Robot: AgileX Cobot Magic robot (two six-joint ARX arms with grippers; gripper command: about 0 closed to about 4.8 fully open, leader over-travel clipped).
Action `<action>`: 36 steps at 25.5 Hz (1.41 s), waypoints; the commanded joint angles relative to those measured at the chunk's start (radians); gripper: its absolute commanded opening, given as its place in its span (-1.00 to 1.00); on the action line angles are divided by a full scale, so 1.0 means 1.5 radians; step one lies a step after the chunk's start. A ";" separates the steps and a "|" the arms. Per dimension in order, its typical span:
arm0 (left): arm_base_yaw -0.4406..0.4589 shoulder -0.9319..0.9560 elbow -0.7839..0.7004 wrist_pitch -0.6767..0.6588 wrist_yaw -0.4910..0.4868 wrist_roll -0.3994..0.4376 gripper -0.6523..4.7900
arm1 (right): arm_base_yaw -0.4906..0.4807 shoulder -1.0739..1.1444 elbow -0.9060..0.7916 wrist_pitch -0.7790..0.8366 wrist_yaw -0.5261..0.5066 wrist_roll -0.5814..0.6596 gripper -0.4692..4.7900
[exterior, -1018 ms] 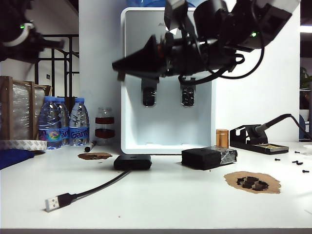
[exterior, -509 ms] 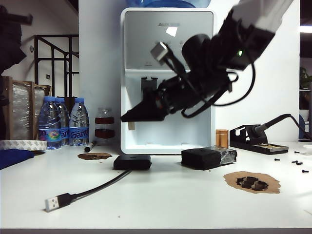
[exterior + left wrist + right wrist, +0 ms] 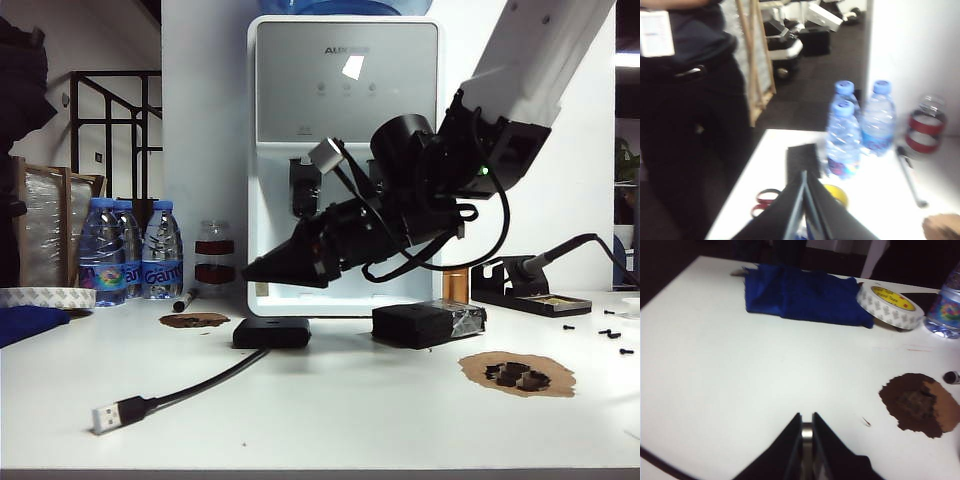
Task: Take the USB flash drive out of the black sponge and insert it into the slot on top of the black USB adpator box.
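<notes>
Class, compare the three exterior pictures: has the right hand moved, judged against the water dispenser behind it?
Yes. The right hand has come down from level with the dispenser's upper panel to near its base, just above the black box.

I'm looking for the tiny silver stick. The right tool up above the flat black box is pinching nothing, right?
Not nothing: the right tool, above the black USB adpator box, pinches the USB flash drive, a silver bit between its fingers in the right wrist view. The left tool only faces the bottles.
</notes>
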 commanded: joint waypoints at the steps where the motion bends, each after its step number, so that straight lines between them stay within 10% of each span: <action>1: 0.013 -0.003 -0.027 -0.005 0.147 0.009 -0.78 | -0.012 0.014 0.003 0.008 0.014 -0.029 -0.83; 9: 0.098 -0.003 -0.054 -0.018 0.559 0.039 -0.78 | -0.024 0.067 0.008 0.064 -0.002 -0.067 -0.83; 13: 0.124 -0.003 -0.054 -0.058 0.660 0.064 -0.78 | -0.026 0.082 0.018 0.092 -0.005 -0.063 -0.83; 23: 0.127 -0.003 -0.055 -0.188 0.815 0.202 -0.78 | -0.041 0.110 0.074 0.048 -0.073 -0.014 -0.83; 36: 0.128 -0.003 -0.055 -0.214 0.831 0.255 -0.78 | -0.045 0.108 0.103 0.003 -0.079 -0.029 -0.83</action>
